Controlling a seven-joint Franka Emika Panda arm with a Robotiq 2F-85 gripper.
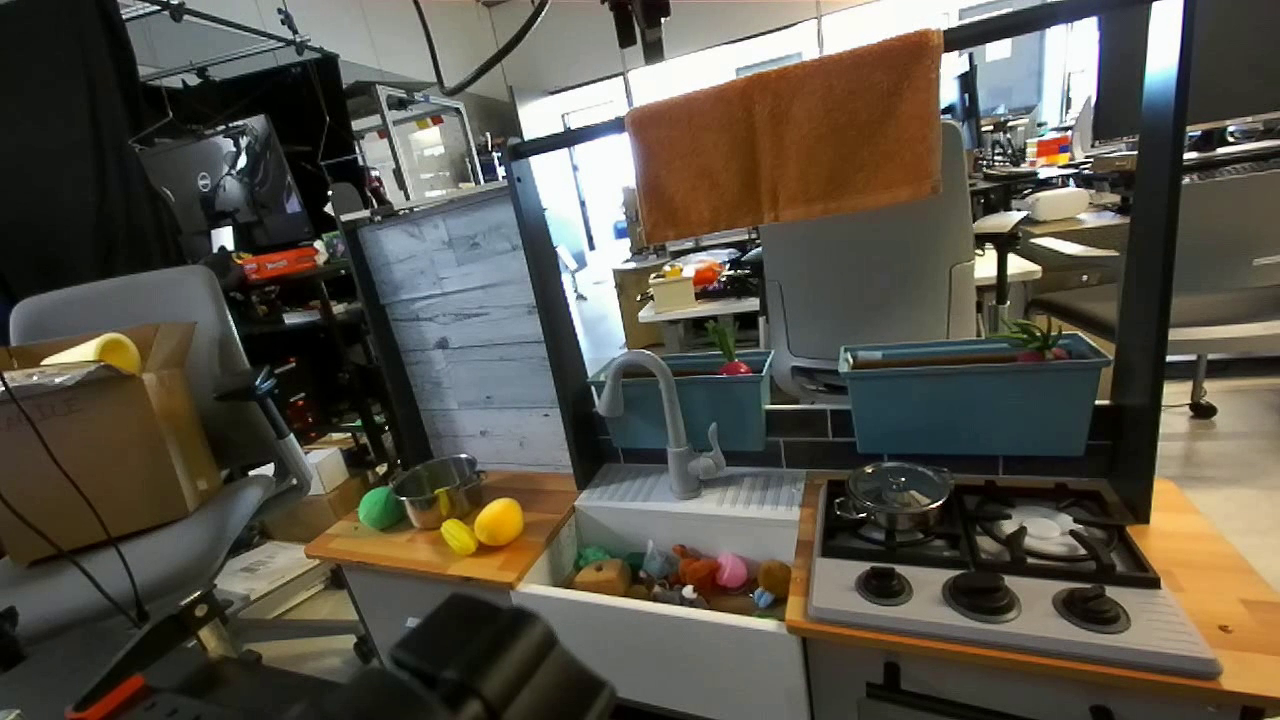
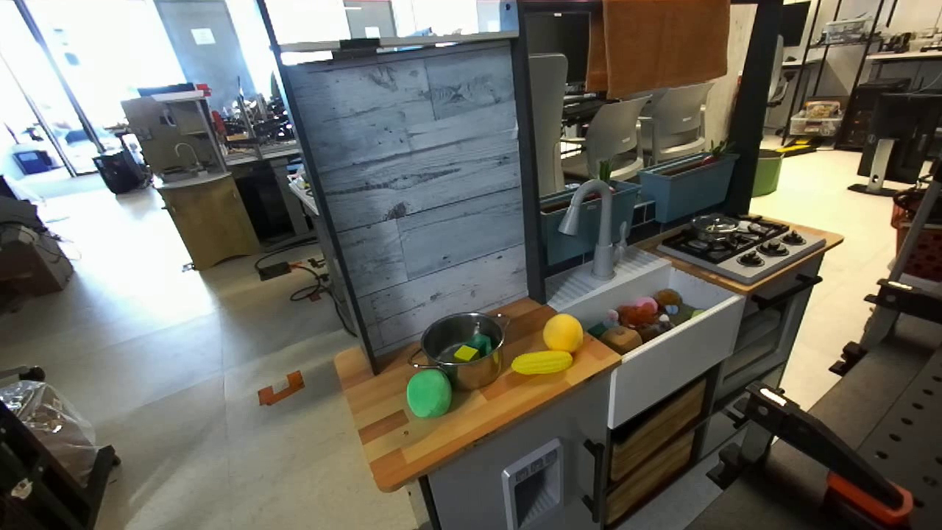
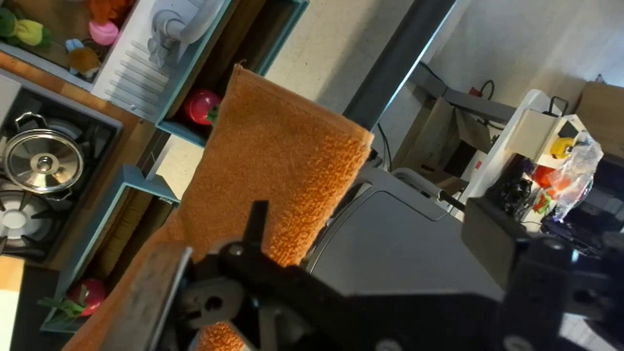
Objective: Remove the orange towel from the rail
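Note:
The orange towel (image 1: 800, 130) hangs folded over the rail (image 1: 1035, 22), spread along its middle, in an exterior view. In an exterior view the towel's lower part (image 2: 666, 48) shows at the top edge. In the wrist view the towel (image 3: 273, 151) runs from the centre to the lower left, and the rail (image 3: 399, 63) comes out from its upper right end. My gripper (image 1: 639, 45) is at the top edge in an exterior view, above the towel's far-left part. In the wrist view my gripper (image 3: 326, 253) is open, its fingers wide apart with nothing held; the left finger overlaps the towel.
Black posts (image 1: 1150, 260) carry the rail. Below stand blue planters (image 1: 975, 400), a grey faucet (image 1: 675, 420), a sink (image 1: 660, 640) with soft toys, and a stove (image 1: 1010, 600) with a lidded pot (image 1: 895, 495). A grey chair (image 1: 870, 290) stands behind the towel.

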